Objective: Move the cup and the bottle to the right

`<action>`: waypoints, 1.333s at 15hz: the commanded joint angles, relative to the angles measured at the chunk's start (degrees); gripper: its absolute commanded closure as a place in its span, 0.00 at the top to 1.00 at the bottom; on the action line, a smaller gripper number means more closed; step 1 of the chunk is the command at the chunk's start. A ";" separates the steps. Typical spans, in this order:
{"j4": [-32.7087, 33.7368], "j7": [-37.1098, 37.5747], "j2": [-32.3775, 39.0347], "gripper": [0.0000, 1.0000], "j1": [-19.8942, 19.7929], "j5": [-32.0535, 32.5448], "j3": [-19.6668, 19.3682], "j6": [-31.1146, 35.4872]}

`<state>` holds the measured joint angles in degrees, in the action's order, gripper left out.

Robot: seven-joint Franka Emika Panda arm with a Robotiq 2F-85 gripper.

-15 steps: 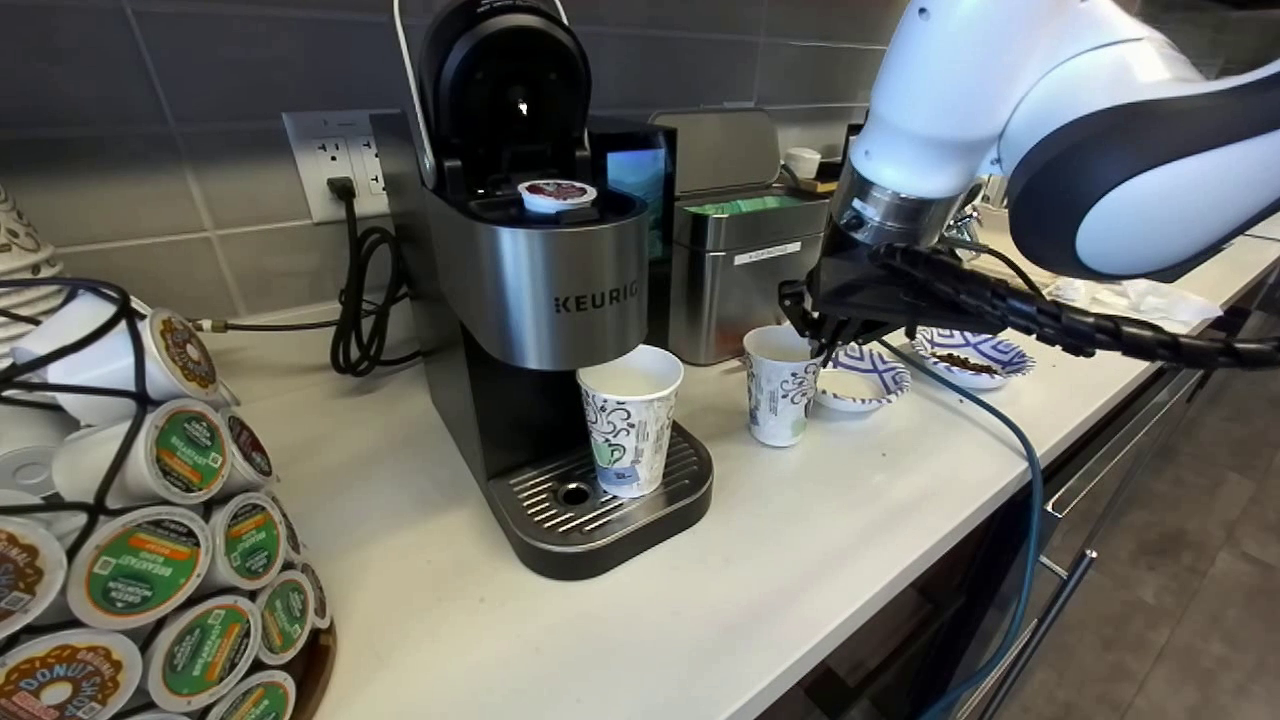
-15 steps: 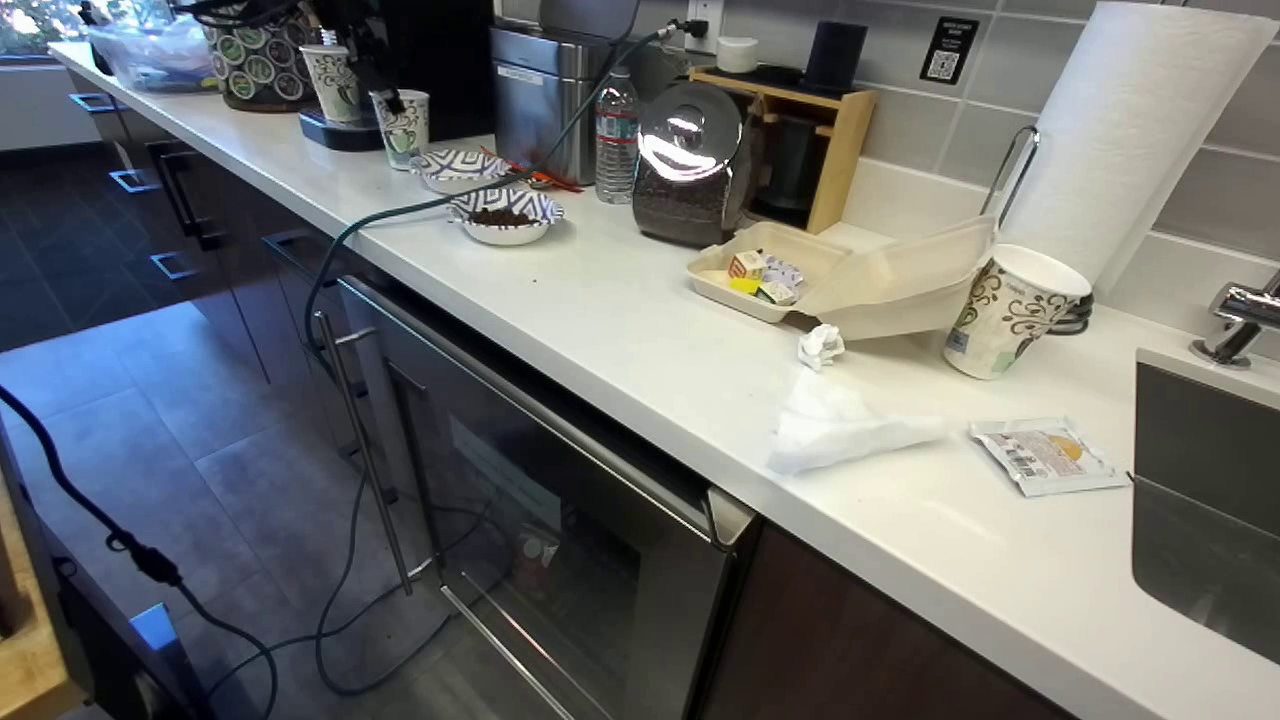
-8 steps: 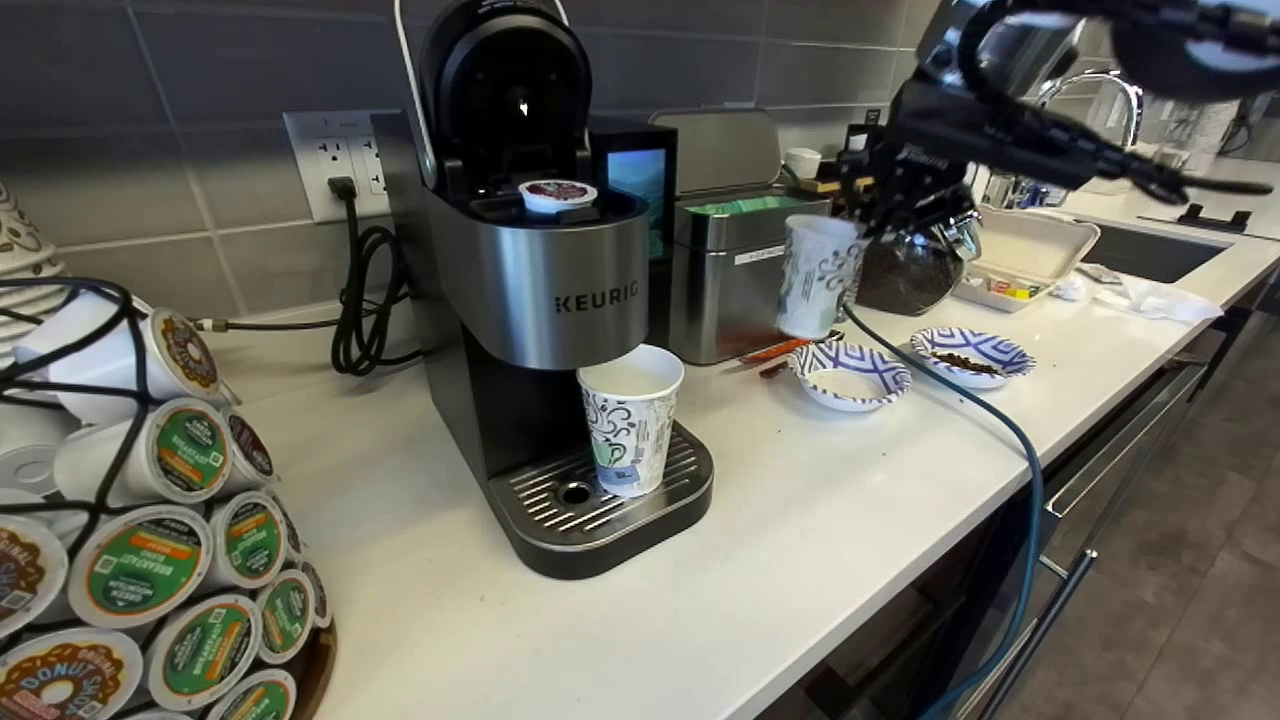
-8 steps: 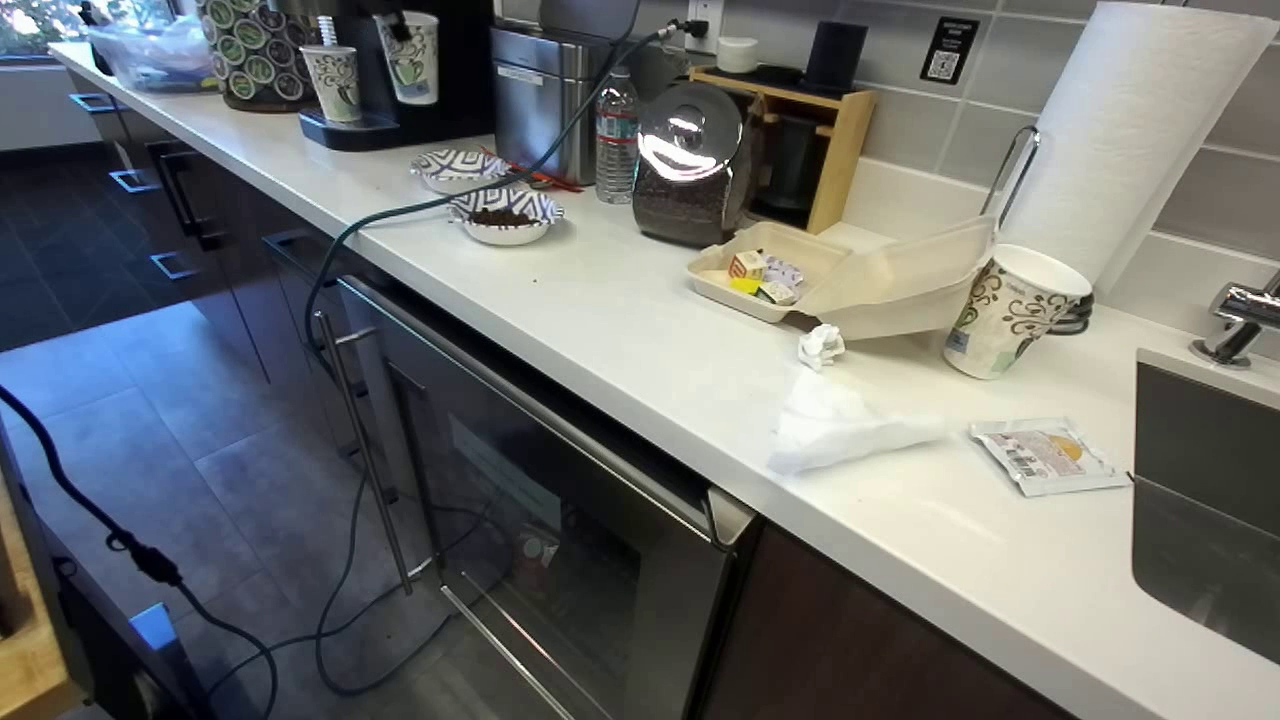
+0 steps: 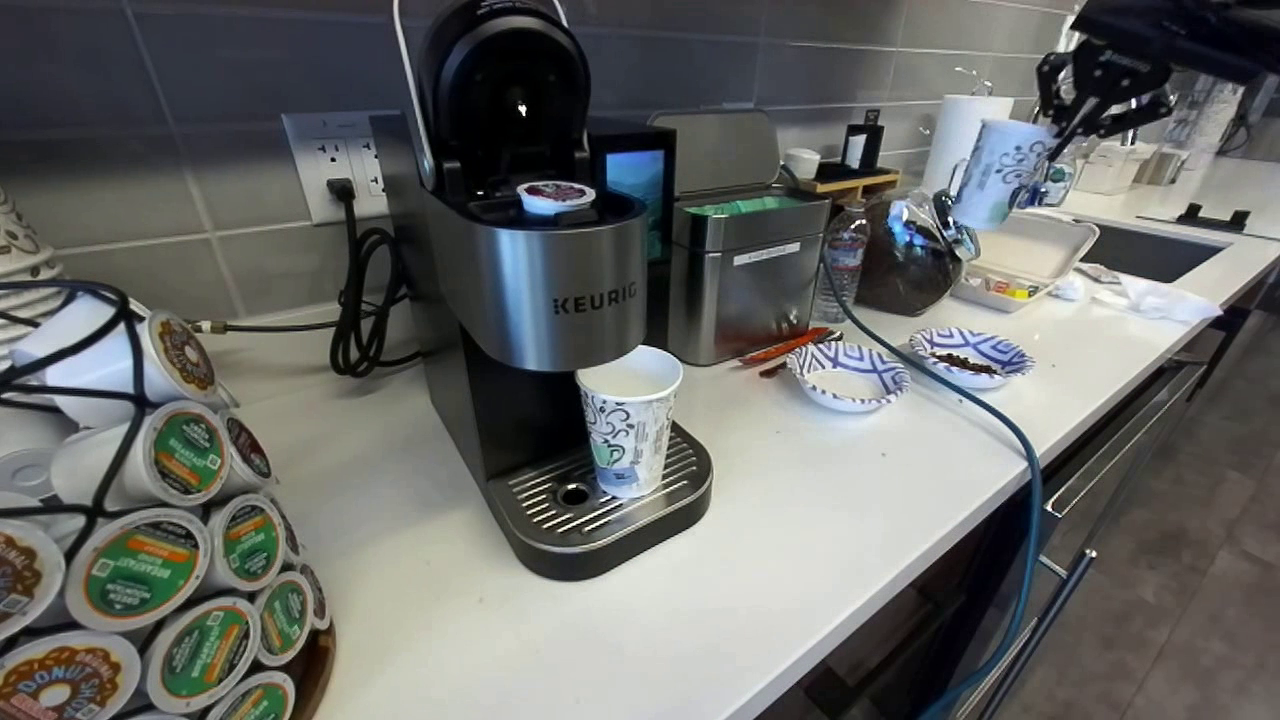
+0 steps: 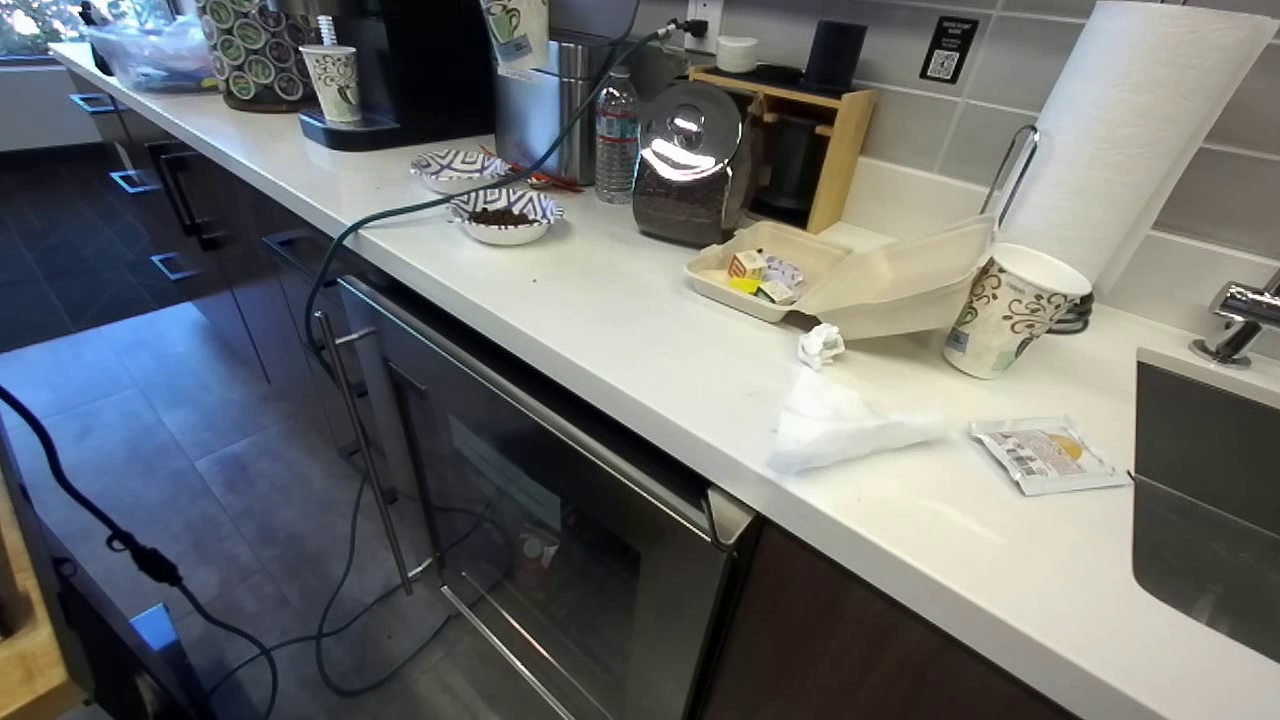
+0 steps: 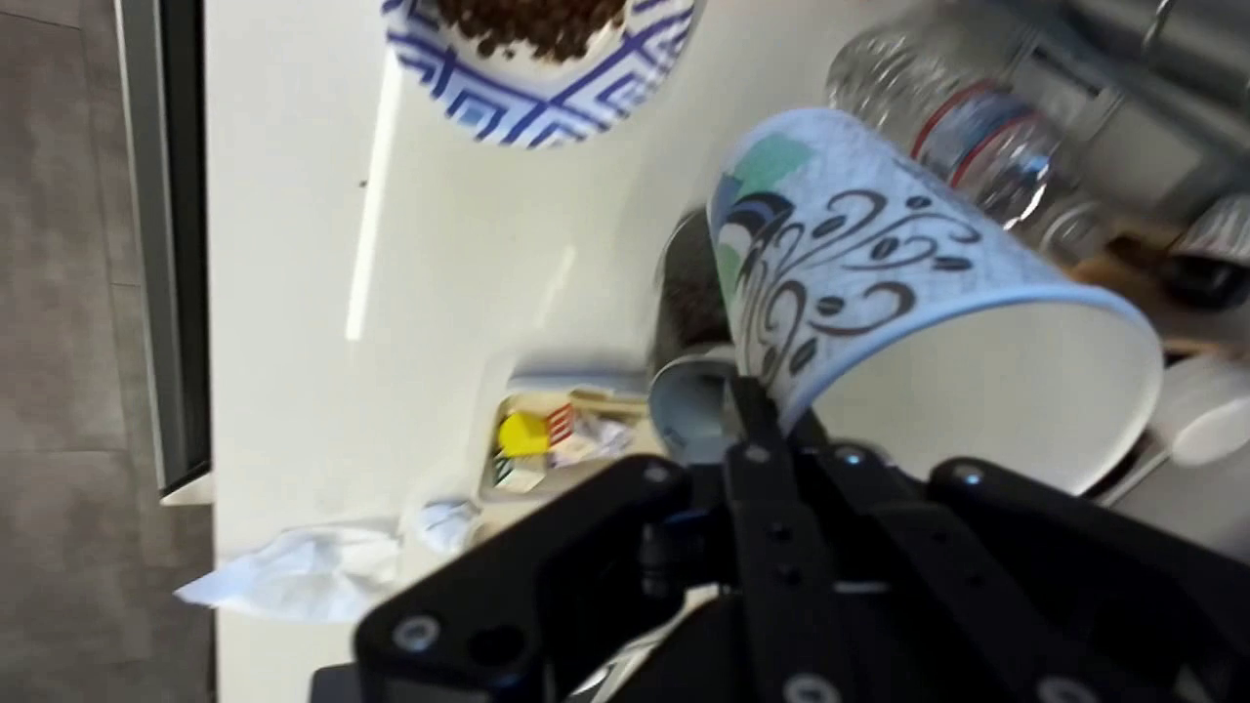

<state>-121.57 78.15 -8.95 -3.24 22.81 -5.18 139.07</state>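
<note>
White paper printed with dark bean-and-swirl scrolls and patches of blue and green makes up the tapered, wide-mouthed paper cup [image 7: 879, 249], held in the air well above the smooth white desk [image 5: 820, 560]. The black two-fingered hand [image 7: 776, 415] is clamped on its wall at the rim, one finger on the printed outside and the other, as far as the blurred wrist view shows, inside the mouth. In an exterior view the cup leans a little, mouth uppermost.

The slim clear plastic bottle [image 6: 617, 145] with a red-banded label stands upright on the desk, between the brushed-steel box [image 5: 745, 275] and the rounded dark jar [image 6: 688, 180]. I take carrying the cup to be the step in hand, with the bottle to follow.

The cup should be very light, its wall thin and springy; a hard squeeze would dent it. The rim is likely its stiffest part, so this pinch makes sense, though a quick swing could twist it. Its floor is hidden, so whether it holds anything is unsure. The bottle will probably be slick and give under pressure; how full it is I cannot tell. I would grip it around the label, or by the narrower neck if its neighbours crowd the fingers.
</note>
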 commanded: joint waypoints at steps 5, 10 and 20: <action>-3.59 3.57 -2.54 0.01 -6.03 1.31 1.12 1.65; 6.03 4.31 8.86 0.01 -9.71 1.72 -1.85 0.96; 27.79 8.97 27.82 0.01 -13.45 -12.03 -14.76 -8.26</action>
<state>-99.37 81.69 13.36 -16.21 11.06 -16.91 131.37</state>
